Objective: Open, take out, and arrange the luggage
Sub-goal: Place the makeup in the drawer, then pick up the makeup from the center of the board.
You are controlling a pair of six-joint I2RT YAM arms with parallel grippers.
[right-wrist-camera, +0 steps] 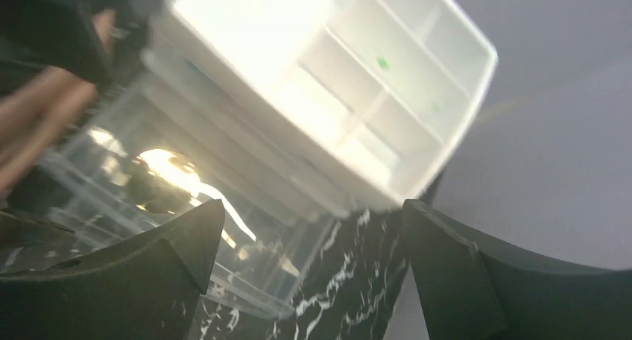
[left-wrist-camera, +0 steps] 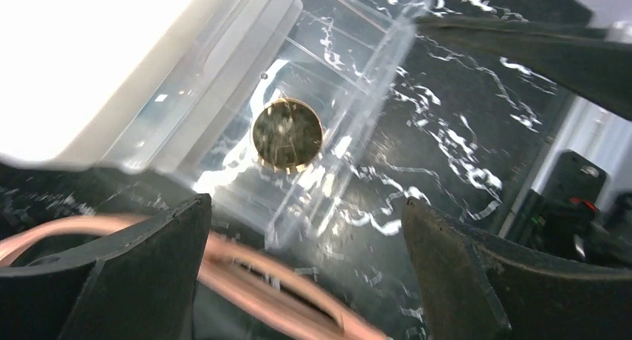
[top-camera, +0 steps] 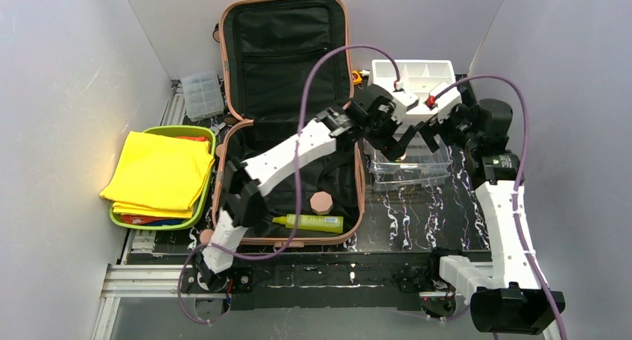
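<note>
The luggage (top-camera: 287, 57), a salmon-pink hard-shell suitcase, lies open with its black-lined lid toward the back wall. Its near half holds a yellow-green bottle (top-camera: 309, 222) and a small pink round piece (top-camera: 321, 202). My left arm reaches across it to the right. My left gripper (top-camera: 389, 142) (left-wrist-camera: 305, 206) hangs open and empty above a clear plastic tray (top-camera: 436, 172) (left-wrist-camera: 358, 94). A round dark and gold disc (left-wrist-camera: 287, 133) lies in that tray. The suitcase's pink rim (left-wrist-camera: 298, 276) shows below the fingers. My right gripper (top-camera: 432, 135) (right-wrist-camera: 313, 206) is open and empty beside the same tray (right-wrist-camera: 246, 280).
A white drawer organizer (top-camera: 414, 75) (right-wrist-camera: 350, 79) stands behind the clear tray. On the left, a lime-green tray (top-camera: 210, 142) holds folded yellow cloth (top-camera: 160, 172). A small clear compartment box (top-camera: 201, 94) sits beside the suitcase lid. Grey walls close in on both sides.
</note>
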